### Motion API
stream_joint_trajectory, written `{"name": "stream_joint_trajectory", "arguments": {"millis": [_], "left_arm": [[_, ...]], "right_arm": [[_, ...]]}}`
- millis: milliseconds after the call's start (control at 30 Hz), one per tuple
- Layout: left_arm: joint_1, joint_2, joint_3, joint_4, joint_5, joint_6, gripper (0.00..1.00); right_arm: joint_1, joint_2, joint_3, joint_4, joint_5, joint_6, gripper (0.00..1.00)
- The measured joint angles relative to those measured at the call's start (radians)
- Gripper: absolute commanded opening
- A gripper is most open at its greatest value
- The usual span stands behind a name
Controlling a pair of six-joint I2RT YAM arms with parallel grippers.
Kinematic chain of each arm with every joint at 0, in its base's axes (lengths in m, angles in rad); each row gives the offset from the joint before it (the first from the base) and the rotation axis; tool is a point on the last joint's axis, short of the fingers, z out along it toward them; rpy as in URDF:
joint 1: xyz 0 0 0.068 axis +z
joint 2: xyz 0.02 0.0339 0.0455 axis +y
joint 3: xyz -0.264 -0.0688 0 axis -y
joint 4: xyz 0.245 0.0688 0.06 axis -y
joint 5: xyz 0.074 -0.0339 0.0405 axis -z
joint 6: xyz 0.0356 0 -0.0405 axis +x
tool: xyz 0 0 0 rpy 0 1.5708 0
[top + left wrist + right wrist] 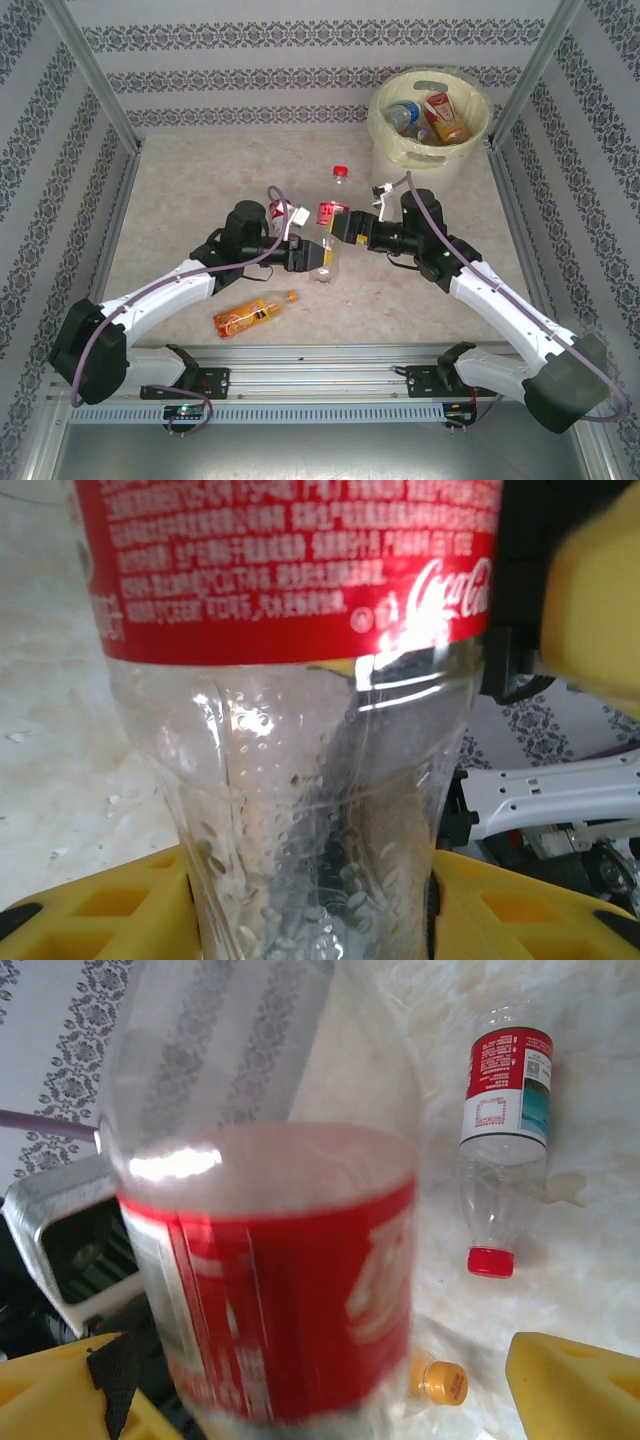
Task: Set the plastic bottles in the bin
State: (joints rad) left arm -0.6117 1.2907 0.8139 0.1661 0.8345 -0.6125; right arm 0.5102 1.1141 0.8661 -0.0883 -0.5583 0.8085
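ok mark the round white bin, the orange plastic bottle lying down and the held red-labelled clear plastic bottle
round white bin [405, 152]: top view, front wall
orange plastic bottle [248, 316]: top view, mid body
red-labelled clear plastic bottle [300, 570]: left wrist view, red label

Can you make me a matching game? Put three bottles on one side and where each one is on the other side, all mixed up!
Bottles:
1. cola bottle
2. orange bottle
3. blue-labelled bottle

Places:
A. inside the bin
B. gripped by the left hand
C. lying on the table by the left arm

Pairs: 1-B, 2-C, 3-A
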Motion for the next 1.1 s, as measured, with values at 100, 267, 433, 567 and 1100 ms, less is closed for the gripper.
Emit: {"name": "stream_joint_trajectory", "arguments": {"millis": [100, 267, 433, 567, 1100], "left_arm": [[-0.025, 0.025, 0.0, 0.007, -0.001, -0.006, 0.54], [-0.047, 0.038, 0.006, 0.012, -0.02, -0.006, 0.54], [-0.063, 0.04, 0.011, 0.033, -0.031, -0.006, 0.54], [-0.076, 0.042, 0.015, 0.036, -0.035, -0.006, 0.54], [-0.082, 0.047, 0.062, 0.034, -0.091, 0.019, 1.0]], "right_arm": [[0.005, 0.009, 0.012, 0.005, 0.011, 0.0, 0.85], [0.005, 0.009, 0.022, -0.007, 0.042, -0.004, 0.74], [0.005, 0.008, 0.022, -0.017, 0.058, -0.008, 0.74], [0.005, 0.008, 0.024, -0.027, 0.064, -0.01, 0.68], [-0.006, -0.067, 0.125, -0.214, 0.131, -0.11, 0.57]]}}
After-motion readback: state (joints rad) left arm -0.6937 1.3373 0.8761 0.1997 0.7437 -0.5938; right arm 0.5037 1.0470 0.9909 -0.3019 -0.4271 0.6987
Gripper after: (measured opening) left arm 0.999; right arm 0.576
